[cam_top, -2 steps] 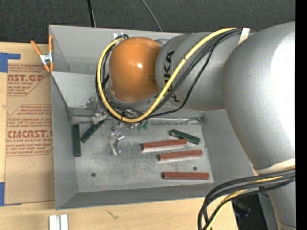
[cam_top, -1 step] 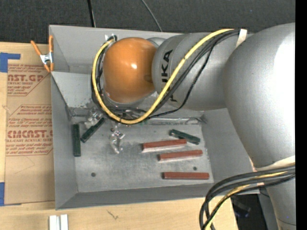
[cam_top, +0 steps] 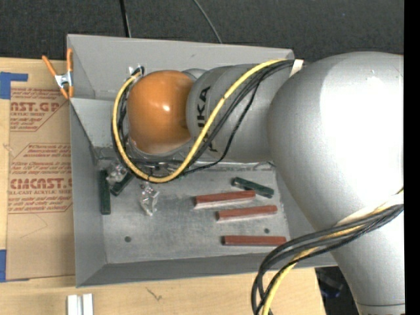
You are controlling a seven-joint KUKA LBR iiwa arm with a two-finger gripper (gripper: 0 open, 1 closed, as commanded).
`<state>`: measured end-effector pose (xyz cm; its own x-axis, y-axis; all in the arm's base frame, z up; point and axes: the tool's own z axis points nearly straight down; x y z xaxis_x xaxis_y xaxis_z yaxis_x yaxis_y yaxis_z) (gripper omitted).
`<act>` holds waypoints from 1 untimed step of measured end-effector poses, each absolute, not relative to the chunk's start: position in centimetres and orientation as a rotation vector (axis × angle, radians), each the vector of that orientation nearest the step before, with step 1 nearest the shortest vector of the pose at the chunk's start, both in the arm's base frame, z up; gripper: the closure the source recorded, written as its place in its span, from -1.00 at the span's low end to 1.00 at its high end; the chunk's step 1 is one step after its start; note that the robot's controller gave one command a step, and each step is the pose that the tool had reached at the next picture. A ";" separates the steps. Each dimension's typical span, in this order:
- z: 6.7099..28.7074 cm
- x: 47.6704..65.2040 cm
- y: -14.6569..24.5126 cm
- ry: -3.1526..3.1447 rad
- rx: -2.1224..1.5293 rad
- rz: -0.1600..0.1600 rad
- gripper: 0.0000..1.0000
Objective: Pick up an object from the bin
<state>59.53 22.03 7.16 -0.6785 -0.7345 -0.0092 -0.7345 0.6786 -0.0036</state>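
Camera view has the big silver arm (cam_top: 341,143) filling the right of the frame and reaching leftward over the grey bin (cam_top: 88,241). An orange cover (cam_top: 161,110) caps its wrist at the upper left of the bin, ringed by yellow and black cables (cam_top: 223,97). Three reddish-brown bars lie flat and apart at the lower right of the floor: upper bar (cam_top: 223,199), middle bar (cam_top: 247,212), lowest bar (cam_top: 253,240). A dark green clip (cam_top: 252,187) lies just above them. The gripper (cam_top: 133,186) pokes out below the cover at centre left; whether it is apart or together I cannot tell. Just beside it, at the floor's left edge, lies a dark green stick (cam_top: 105,194).
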 end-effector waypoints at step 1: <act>8.0 59.1 21.9 2.873 -1.261 0.005 1.00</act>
